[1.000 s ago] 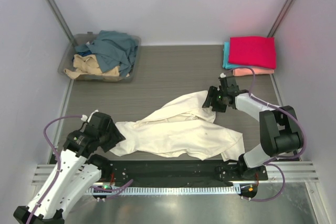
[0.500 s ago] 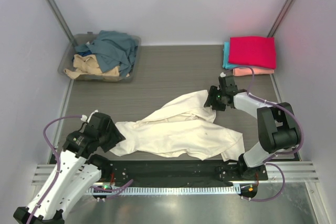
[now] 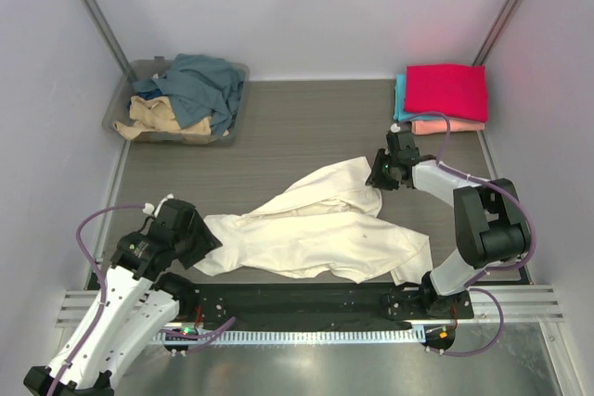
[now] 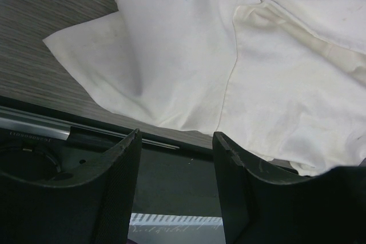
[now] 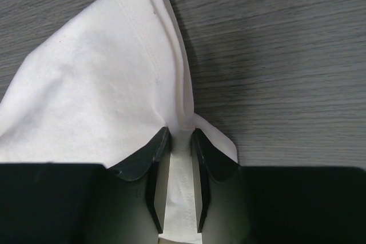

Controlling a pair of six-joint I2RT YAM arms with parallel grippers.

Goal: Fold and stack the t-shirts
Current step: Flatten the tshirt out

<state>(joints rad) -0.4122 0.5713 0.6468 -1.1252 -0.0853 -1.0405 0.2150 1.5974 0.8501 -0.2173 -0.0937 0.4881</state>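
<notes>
Cream shirt lies crumpled across the near middle of the table, one end trailing to the near left and a peaked corner reaching toward the far right. Judging by the task, the step in hand is to spread this shirt flat before any fold is made. To do it well, the corner should be drawn low over the table, away from the bulk of the cloth, with only enough pull to take out the slack. The other end needs a second hold, or the whole shirt is likely to slide instead of opening. The pull should also stop short of the folded stack at the far right, where a magenta-red shirt lies over a teal one and a salmon one. The right gripper has its jaws nearly together, clamped on a doubled fold of the hem at that far-right corner, and cloth fills the narrow gap between them. The left gripper sits at the near left with its jaws wide apart and nothing between them. The shirt's near-left end lies just beyond its fingertips, not touched as far as the wrist view shows. More shirts, slate-blue and tan, wait heaped in the clear bin at the far left.
</notes>
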